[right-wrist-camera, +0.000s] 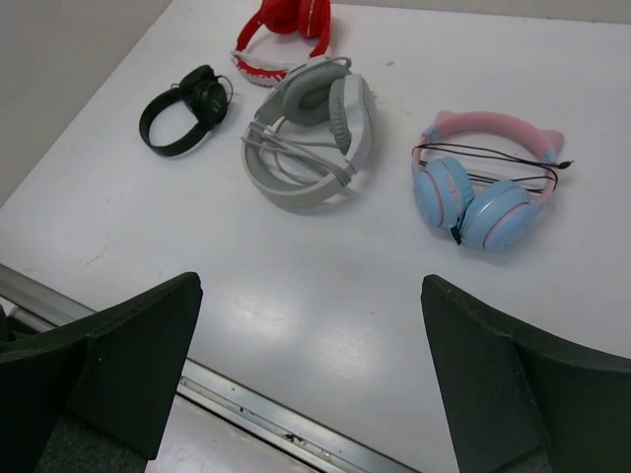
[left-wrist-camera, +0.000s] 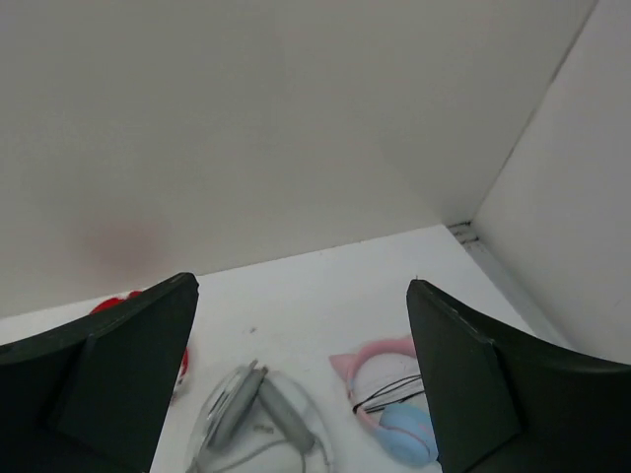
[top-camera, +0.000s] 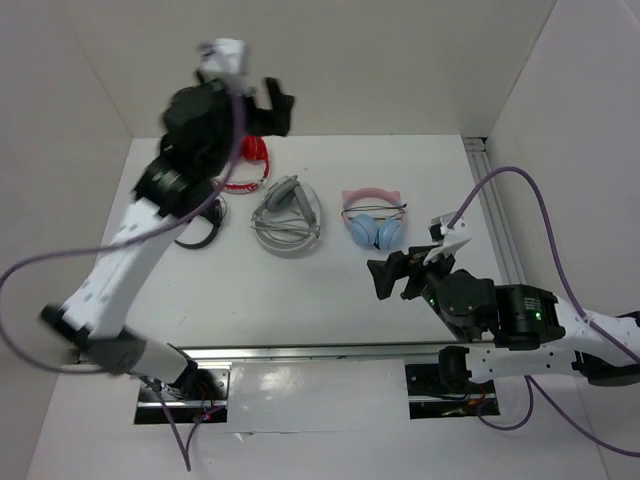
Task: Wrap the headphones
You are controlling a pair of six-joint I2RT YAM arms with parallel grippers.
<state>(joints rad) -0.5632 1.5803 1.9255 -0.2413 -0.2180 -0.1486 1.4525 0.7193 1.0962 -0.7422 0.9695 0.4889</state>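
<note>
Left end effector [top-camera: 275,105]: fingers wide apart, nothing between them; raised high near the back wall, around 11 o'clock in the top view.
Right end effector [top-camera: 392,275]: fingers spread, gripping nothing; raised well above the counter [top-camera: 330,300], around 4 o'clock in the top view.
Headphones [top-camera: 373,222]: flat on the counter, near the right end effector at about its 12 o'clock, apart from both end effectors; pink cat-ear band toward the back wall, blue earcups together toward the arms.
Cable [right-wrist-camera: 483,163]: thin, black, drawn across the band just above the earcups.
Grey headphones [top-camera: 287,215]: at the pink pair's 9 o'clock.
Red headphones [top-camera: 252,165]: at the grey pair's 11 o'clock.
Black headphones [top-camera: 200,225]: at the grey pair's 9 o'clock, partly under the left arm.
</note>
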